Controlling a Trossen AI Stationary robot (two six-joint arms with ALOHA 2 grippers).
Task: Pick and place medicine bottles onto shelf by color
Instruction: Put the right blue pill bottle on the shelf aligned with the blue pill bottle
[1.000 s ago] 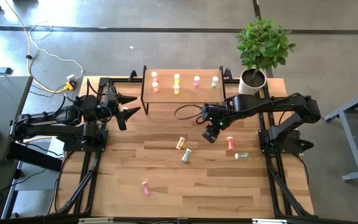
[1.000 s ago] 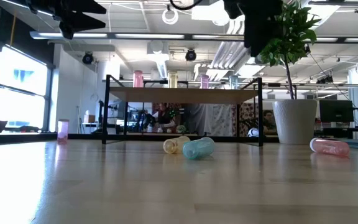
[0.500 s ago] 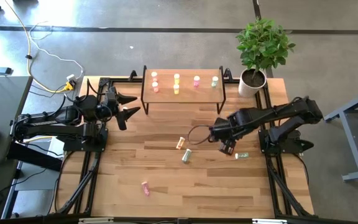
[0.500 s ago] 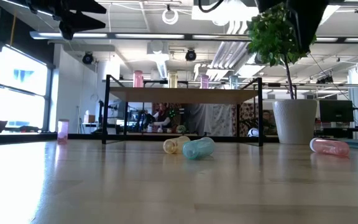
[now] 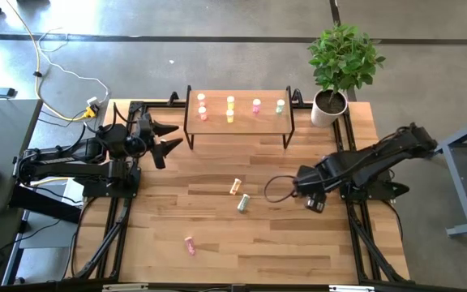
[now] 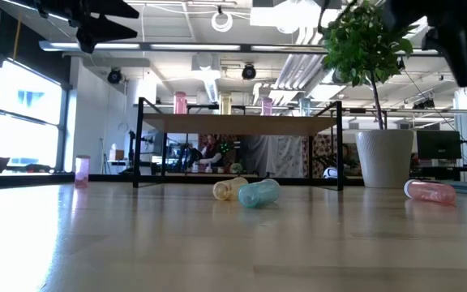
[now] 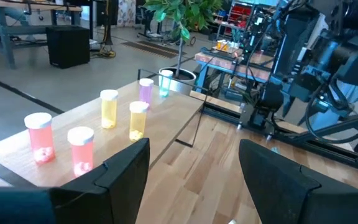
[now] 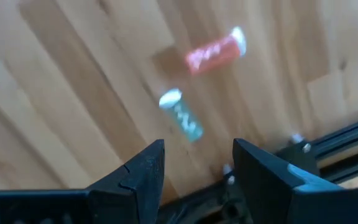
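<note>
meanwhile the right gripper [image 8: 194, 165] hangs with fingers partly open and empty above a red bottle [image 8: 215, 51] and a green bottle [image 8: 181, 116] lying near the table's right edge, while the shelf [image 5: 242, 118] holds six upright bottles.

Grey concrete floor [image 5: 217, 49], bright ceiling lights [image 6: 221, 20], potted plant [image 5: 343, 61].

The high view looks straight down on the whole table [image 5: 217, 235]. The low view sits at tabletop level, facing the shelf [image 6: 242, 123], which the left wrist view shares. The right wrist view looks down close on the tabletop.
</note>
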